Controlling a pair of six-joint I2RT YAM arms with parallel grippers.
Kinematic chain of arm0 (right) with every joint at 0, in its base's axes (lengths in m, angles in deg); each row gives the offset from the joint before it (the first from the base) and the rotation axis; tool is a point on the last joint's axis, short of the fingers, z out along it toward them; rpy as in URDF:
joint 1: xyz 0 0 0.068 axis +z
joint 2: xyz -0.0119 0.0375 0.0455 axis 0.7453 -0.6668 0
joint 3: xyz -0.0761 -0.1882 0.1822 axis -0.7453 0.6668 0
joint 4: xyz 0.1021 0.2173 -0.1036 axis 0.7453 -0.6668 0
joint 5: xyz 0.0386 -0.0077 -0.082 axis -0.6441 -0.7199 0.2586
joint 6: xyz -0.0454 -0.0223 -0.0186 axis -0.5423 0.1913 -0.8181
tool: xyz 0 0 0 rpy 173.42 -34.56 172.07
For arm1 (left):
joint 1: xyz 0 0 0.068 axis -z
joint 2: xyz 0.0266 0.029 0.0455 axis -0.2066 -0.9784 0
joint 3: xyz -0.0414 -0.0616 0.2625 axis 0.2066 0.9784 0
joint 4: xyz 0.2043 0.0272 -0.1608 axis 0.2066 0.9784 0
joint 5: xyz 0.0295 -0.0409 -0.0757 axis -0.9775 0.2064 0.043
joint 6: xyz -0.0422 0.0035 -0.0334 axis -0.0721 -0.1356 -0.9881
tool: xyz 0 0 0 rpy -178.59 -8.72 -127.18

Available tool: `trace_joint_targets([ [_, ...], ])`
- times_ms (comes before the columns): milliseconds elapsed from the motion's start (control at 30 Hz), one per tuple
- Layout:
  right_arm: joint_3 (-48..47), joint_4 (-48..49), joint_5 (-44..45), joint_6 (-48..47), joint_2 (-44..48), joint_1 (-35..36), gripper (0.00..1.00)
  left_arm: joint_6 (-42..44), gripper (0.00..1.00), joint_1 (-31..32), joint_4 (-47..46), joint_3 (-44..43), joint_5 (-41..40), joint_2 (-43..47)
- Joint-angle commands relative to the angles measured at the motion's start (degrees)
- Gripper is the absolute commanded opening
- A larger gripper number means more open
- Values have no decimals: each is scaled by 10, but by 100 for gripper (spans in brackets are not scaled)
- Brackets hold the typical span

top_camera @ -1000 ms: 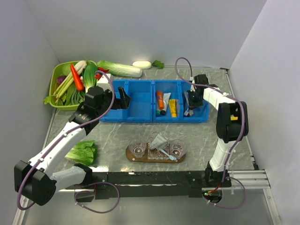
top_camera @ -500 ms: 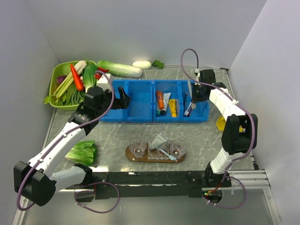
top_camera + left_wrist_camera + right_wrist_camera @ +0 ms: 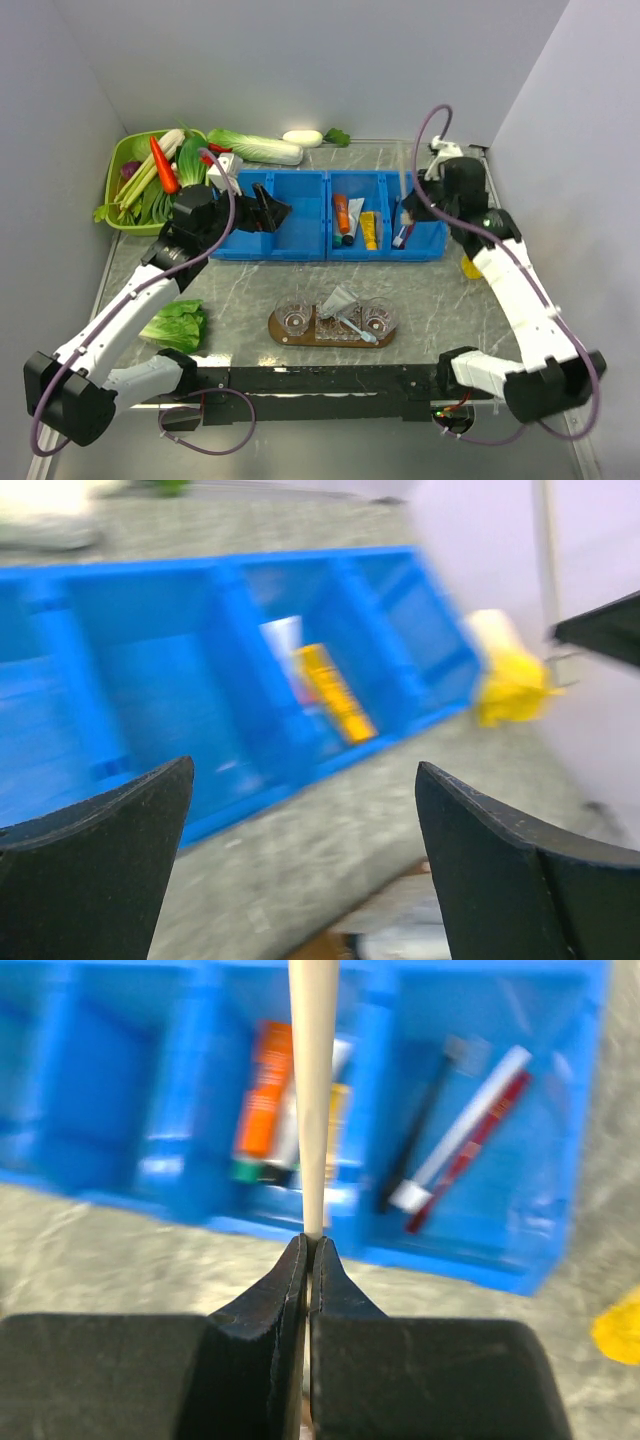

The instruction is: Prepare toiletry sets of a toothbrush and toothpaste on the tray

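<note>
The bins (image 3: 290, 250) are blue, the tray (image 3: 275, 327) brown.

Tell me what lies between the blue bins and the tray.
Only bare grey tabletop lies between the blue bins and the tray, as the top external view shows.

**Tray** (image 3: 322, 341): brown wooden oblong with rounded ends, lying flat near the table's front edge.
**Toothpaste** (image 3: 340, 298): silvery crimped tube, lying tilted across the tray's middle.
**Toothbrush** (image 3: 360, 332): pale, lying on the tray just beside the tube.
**Second toothbrush** (image 3: 309, 1080): cream handle, clamped at one end in the closed right gripper (image 3: 308, 1244).
</note>
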Motion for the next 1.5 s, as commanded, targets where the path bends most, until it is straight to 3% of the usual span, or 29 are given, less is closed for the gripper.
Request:
trace_joint_targets([
  [0,-4,-2,61,38,58,117,0,-78,97,56,-97,-24,78,3],
  [67,-9,-3,68,58,69,172,0,-79,99,121,-94,-50,29,-9],
  [167,-14,-2,92,82,70,250,0,-106,99,166,-78,-82,-21,-41],
  [467,-25,-3,162,104,43,389,0,-176,99,172,-81,-79,-69,-70],
  [567,-23,3,177,105,41,409,0,-185,92,171,-52,-84,-98,-72],
  [667,-24,-1,195,106,39,423,0,-196,77,172,-53,-76,-97,-70],
  [700,-22,-2,199,107,39,431,0,-199,67,172,-54,-73,-96,-70],
  [767,-20,0,210,107,37,438,0,-206,62,172,-53,-72,-93,-71],
  [800,-17,0,214,107,37,440,0,-207,52,172,-51,-73,-88,-72],
  [867,-16,-2,222,108,38,446,0,-213,43,172,-45,-75,-86,-74],
  [967,-13,-3,228,107,38,452,0,-220,22,172,-46,-71,-82,-72],
  [1033,-12,-3,228,106,38,453,0,-228,15,171,-47,-68,-72,-72],
  [1067,-12,-4,227,104,38,455,0,-228,5,172,-46,-68,-69,-73],
  [1167,-23,-13,212,87,41,460,0,-239,1,171,-39,-75,-48,-78],
  [1267,-39,-35,198,68,60,461,24,-235,1,167,-4,-90,-23,-81],
  [1300,-44,-41,191,62,67,461,41,-232,1,160,17,-96,-12,-81],
  [1400,-67,-84,146,32,87,461,57,-236,1,125,29,-98,78,-73],
  [1467,-83,-115,120,7,102,462,60,-235,1,107,38,-99,174,-71],
])
